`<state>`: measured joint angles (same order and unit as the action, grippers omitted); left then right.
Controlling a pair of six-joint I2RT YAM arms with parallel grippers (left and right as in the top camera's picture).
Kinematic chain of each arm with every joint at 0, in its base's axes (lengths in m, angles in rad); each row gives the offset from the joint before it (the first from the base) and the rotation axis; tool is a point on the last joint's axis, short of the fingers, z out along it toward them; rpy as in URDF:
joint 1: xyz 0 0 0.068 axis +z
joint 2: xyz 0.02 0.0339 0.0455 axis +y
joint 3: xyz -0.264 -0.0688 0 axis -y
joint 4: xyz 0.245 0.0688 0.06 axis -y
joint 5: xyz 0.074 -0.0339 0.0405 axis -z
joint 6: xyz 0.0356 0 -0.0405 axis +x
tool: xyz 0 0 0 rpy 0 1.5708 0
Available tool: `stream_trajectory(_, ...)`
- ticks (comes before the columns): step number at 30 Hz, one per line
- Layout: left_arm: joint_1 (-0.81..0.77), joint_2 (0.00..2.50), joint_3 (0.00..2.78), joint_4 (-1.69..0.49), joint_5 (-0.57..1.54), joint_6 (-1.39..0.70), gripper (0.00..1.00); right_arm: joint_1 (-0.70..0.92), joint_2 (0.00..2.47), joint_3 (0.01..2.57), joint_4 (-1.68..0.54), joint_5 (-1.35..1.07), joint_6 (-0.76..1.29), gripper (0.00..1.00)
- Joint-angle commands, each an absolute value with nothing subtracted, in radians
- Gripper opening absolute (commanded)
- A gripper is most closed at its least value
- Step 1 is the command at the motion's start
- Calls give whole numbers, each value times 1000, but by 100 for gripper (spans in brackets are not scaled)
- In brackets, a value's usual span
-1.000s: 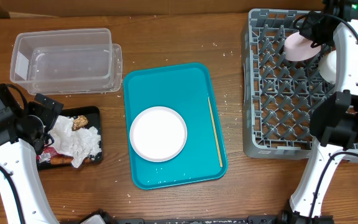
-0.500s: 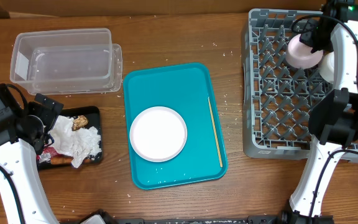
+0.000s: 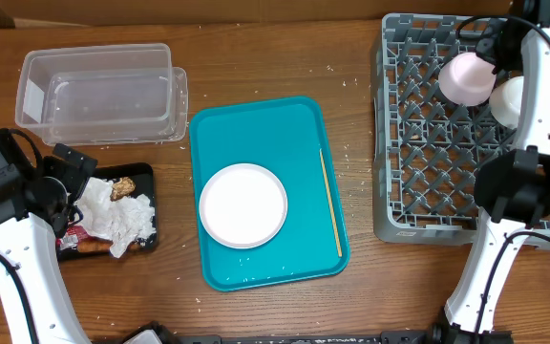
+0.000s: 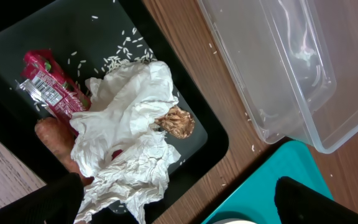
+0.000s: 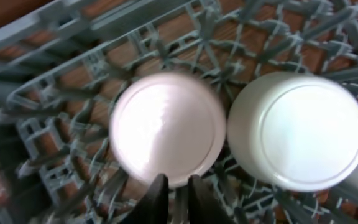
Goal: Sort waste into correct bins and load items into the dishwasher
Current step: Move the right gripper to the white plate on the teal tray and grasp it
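**Overhead.** The dish rack [image 3: 418, 172] is set at the table's far right corner. The pale pink bowl [image 3: 466, 78] is lodged tilted among the pegs in the rack's far left part, just beside the small white cup [image 3: 509, 98]. The right gripper [image 3: 491, 54] is seen at the bowl's far rim. The wooden stick [image 3: 329, 201] lies flat along the right edge of the teal tray [image 3: 256, 134], its long axis running far to near. The white plate [image 3: 243, 204] lies left of it. Bare wood is left between teal tray and rack. The black tray [image 3: 144, 175] sits near the table's left edge, with the left gripper [image 3: 74, 177] over it.

**Left wrist.** The fingers [image 4: 48, 202] are spread wide above the black tray. In the tray are noted the napkins [image 4: 129, 130], red wrapper [image 4: 48, 87], carrot [image 4: 50, 138] and brown food bit [image 4: 176, 121].

**Right wrist.** The fingers [image 5: 157, 196] are parted by a narrow slit at the pink bowl's rim. Whether the rim is pinched cannot be told.
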<state>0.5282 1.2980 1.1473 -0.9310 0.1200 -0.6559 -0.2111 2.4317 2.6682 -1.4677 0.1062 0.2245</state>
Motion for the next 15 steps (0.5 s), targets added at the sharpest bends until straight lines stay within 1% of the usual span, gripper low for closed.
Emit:
stream_trajectory(1, 530, 1298, 1164, -931, 121, -665, 100, -174, 2325, 2762, -1541, -105, 227, 19)
stream_trajectory(4, 530, 1298, 1164, -931, 121, -666, 100, -134, 2303, 2771, -1633, -276, 174, 27)
stream_trajectory(6, 530, 1298, 1164, -931, 121, -666, 100, -92, 2302, 2770, -1694, -343, 136, 31)
stream_trajectory(9, 530, 1298, 1164, -931, 121, -666, 100, -27, 2300, 2745, -1694, -350, 128, 38)
stream_trajectory(10, 530, 1298, 1164, -931, 121, -666, 100, 19, 2300, 2734, -1694, -350, 126, 44)
stream_trajectory(15, 530, 1298, 1164, -931, 121, -665, 100, 177, 2300, 2707, -1694, -349, 126, 53)
